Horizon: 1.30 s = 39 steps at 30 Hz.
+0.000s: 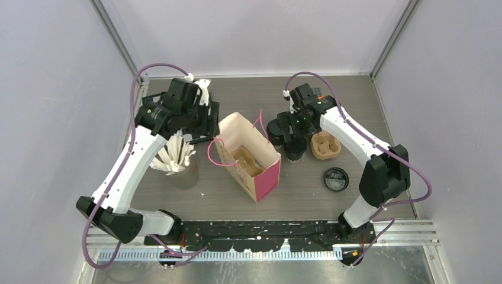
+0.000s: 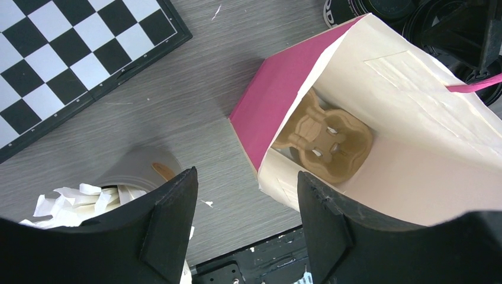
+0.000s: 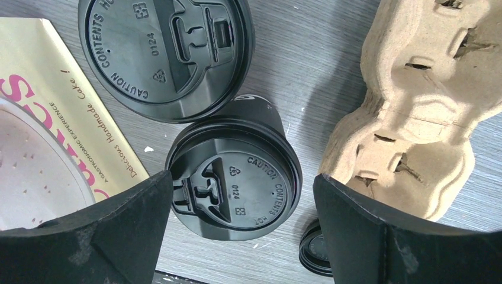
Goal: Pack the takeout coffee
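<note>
Two lidded coffee cups stand side by side on the counter (image 3: 331, 53), just right of the one bag (image 1: 248, 157). The right end effector (image 3: 243, 177) hangs spread astride the nearer cup (image 3: 234, 171). It should descend straight, pinch below the lid and spare the farther cup (image 3: 166, 56). One carrier (image 2: 325, 139) sits in the bag and a second carrier (image 3: 414, 106) sits right of the cups, with one loose lid (image 1: 335, 178) nearer. The left end effector (image 2: 247, 174) is spread and empty, left of the bag.

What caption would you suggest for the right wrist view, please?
Open right gripper above a lidded coffee cup, cardboard carrier alongside.

Table (image 1: 248, 89) holds bag (image 1: 267, 178), two lidded cups (image 3: 234, 177), carrier (image 1: 325, 146), loose lid (image 1: 335, 178), stick cup (image 1: 184, 174).
</note>
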Each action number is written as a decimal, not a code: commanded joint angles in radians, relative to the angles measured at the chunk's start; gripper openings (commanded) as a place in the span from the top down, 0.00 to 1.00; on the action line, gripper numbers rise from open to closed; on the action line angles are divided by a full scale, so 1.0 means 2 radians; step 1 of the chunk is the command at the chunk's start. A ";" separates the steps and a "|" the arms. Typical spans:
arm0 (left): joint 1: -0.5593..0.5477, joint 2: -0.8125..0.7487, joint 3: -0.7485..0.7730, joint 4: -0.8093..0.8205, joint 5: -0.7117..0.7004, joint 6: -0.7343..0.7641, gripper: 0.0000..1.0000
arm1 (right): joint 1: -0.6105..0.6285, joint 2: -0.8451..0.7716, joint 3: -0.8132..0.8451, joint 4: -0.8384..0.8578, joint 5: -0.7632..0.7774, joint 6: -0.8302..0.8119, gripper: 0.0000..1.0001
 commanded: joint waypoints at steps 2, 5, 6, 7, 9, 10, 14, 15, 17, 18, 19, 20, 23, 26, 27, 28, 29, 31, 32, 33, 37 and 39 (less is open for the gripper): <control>-0.002 -0.013 0.019 0.001 -0.010 0.008 0.35 | -0.002 -0.018 0.015 -0.013 -0.008 -0.020 0.08; -0.002 -0.011 0.019 0.001 -0.009 0.007 0.36 | -0.002 -0.017 0.016 -0.014 -0.004 -0.027 0.08; -0.002 -0.011 0.018 0.001 -0.009 0.008 0.35 | -0.002 -0.018 0.017 -0.014 -0.004 -0.029 0.08; -0.002 -0.011 0.017 0.001 -0.008 0.007 0.35 | -0.002 -0.018 0.019 -0.015 -0.002 -0.032 0.08; -0.003 -0.012 0.016 0.000 -0.007 0.007 0.35 | -0.002 -0.020 0.023 -0.016 0.001 -0.035 0.08; -0.003 -0.013 0.015 0.000 -0.008 0.007 0.35 | -0.002 -0.022 0.024 -0.016 0.001 -0.036 0.08; -0.003 -0.013 0.013 0.000 -0.009 0.008 0.35 | -0.002 -0.031 0.019 -0.005 -0.011 -0.043 0.08; -0.003 -0.013 0.013 0.000 -0.009 0.008 0.35 | -0.002 -0.034 0.014 0.002 -0.013 -0.045 0.08; -0.003 -0.012 0.013 0.001 -0.007 0.007 0.35 | -0.002 -0.037 0.005 0.014 -0.027 -0.049 0.08; -0.003 -0.011 0.013 0.002 -0.007 0.007 0.35 | -0.002 -0.037 0.003 0.016 -0.035 -0.049 0.08; -0.003 -0.011 0.013 0.002 -0.006 0.008 0.35 | -0.002 -0.036 0.003 0.017 -0.039 -0.049 0.08; -0.004 -0.011 0.012 0.001 -0.006 0.007 0.35 | -0.002 -0.034 0.003 0.017 -0.041 -0.049 0.08; -0.004 -0.012 0.011 0.002 -0.007 0.007 0.35 | -0.002 -0.028 0.006 0.012 -0.039 -0.060 0.08; -0.004 -0.012 0.011 0.001 -0.009 0.010 0.35 | -0.002 -0.026 0.003 0.006 -0.029 -0.063 0.08; -0.004 -0.013 0.010 0.000 -0.010 0.010 0.35 | -0.001 -0.026 0.001 0.006 -0.026 -0.064 0.08; -0.004 -0.014 0.010 0.000 -0.010 0.010 0.35 | -0.001 -0.027 -0.003 0.005 -0.025 -0.065 0.08; -0.004 -0.013 0.010 0.001 -0.010 0.010 0.35 | -0.002 -0.026 -0.004 0.004 -0.025 -0.067 0.08; -0.004 -0.014 0.008 0.000 -0.009 0.009 0.34 | -0.002 -0.025 -0.007 0.002 -0.025 -0.067 0.08; -0.004 -0.014 0.007 0.000 -0.009 0.009 0.34 | -0.002 -0.023 -0.007 0.000 -0.025 -0.068 0.08; -0.004 -0.014 0.006 0.001 -0.008 0.009 0.34 | -0.002 -0.022 -0.009 -0.003 -0.024 -0.068 0.08; -0.004 -0.014 0.006 0.001 -0.007 0.008 0.34 | -0.002 -0.023 -0.016 -0.001 -0.022 -0.070 0.08; -0.004 -0.014 0.006 0.001 -0.007 0.008 0.34 | -0.002 -0.022 -0.021 0.001 -0.022 -0.070 0.08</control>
